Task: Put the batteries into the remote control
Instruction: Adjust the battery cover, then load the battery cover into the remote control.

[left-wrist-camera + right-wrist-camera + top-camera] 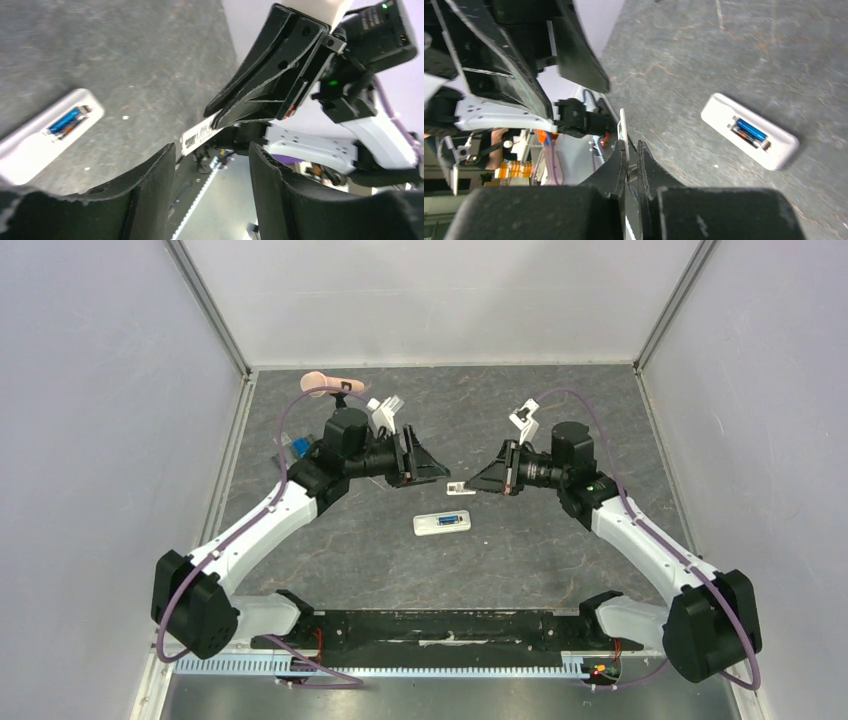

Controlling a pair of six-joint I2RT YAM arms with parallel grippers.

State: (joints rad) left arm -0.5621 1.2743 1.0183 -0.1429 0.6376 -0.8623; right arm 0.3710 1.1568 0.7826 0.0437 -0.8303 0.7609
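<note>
Right gripper (628, 150) pinches a thin white cover (623, 131); our left gripper (212, 170) stands wide just across from it. Below both, the remote control (443, 523) lies on the surface, batteries (749, 133) seated.

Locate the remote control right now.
In the top view the remote control lies flat on the table near its middle, in front of and between the two grippers, held by neither. Its compartment is open and faces up, with the batteries inside.

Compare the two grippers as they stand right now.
The left gripper is open with nothing between its fingers; the right gripper is shut on a thin white battery cover. The left gripper reaches in from the table's left, the right gripper from its right. Both hover above the remote control, facing each other.
</note>
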